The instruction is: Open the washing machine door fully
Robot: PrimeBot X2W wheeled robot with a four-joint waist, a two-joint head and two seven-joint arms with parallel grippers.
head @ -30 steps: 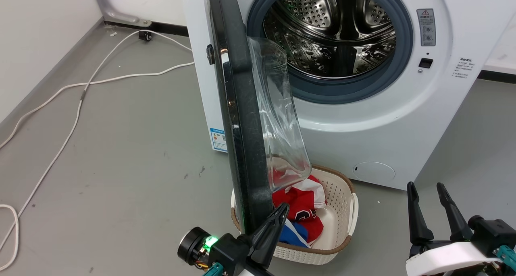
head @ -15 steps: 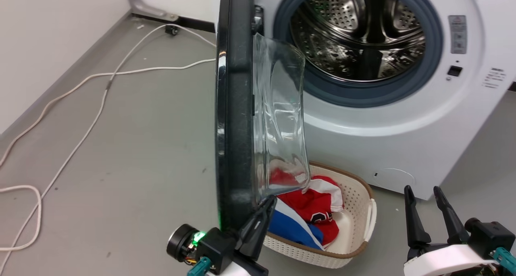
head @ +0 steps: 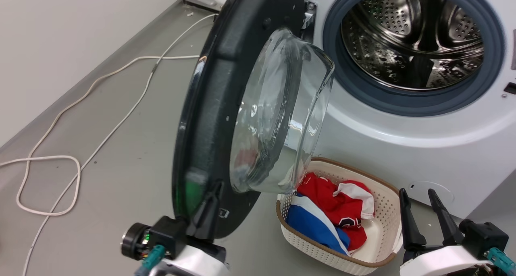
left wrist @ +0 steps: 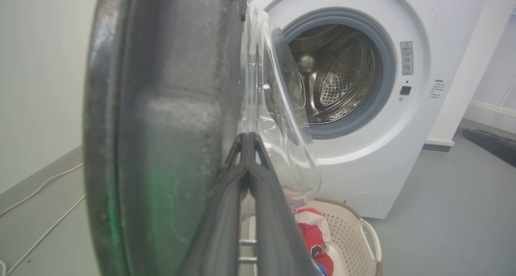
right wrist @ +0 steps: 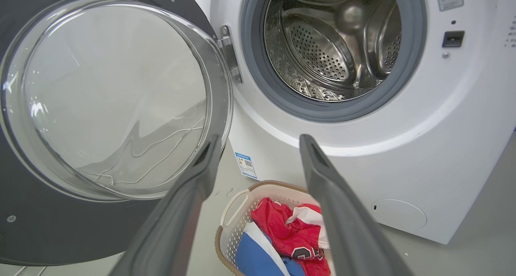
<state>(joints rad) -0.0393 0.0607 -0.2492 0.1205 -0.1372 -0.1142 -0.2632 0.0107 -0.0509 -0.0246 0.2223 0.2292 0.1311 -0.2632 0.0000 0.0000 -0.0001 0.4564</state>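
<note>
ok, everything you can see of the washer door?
The washing machine door is round: dark frame, plastic by its look, around a bulging clear glass bowl. It hangs wide open on a metal hinge, inner face showing to the head view. The left hand, shut, touches its lower inner rim.

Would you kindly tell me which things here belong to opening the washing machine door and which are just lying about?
Job: washing machine door, washing machine, left gripper at the door.
Lying about: laundry basket, clothes, white cable, idle right gripper.
</note>
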